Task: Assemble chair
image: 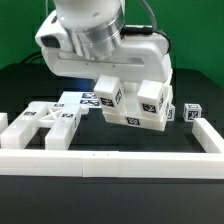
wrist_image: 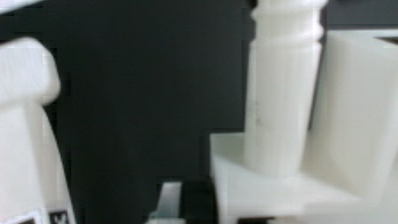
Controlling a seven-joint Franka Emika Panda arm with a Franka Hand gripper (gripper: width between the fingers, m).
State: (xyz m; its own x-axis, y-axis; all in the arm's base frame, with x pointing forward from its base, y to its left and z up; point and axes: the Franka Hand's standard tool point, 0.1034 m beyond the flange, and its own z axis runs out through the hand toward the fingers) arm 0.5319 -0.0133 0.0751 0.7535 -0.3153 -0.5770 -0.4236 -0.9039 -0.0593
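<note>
The chair is in loose white tagged parts on the black table. A joined block of parts hangs in the middle, held in my gripper above the table. A flat cut-out frame lies toward the exterior view's left, and a small cube-ended piece toward its right. My gripper is closed on the middle block, its fingertips mostly hidden by the parts. The wrist view is blurred. It shows a rounded white post rising from a white slab, with the gripper closed on the block.
A long plain white border rail runs along the front and turns up the right side. More white rail pieces sit at the far left. Another white part fills one edge of the wrist view.
</note>
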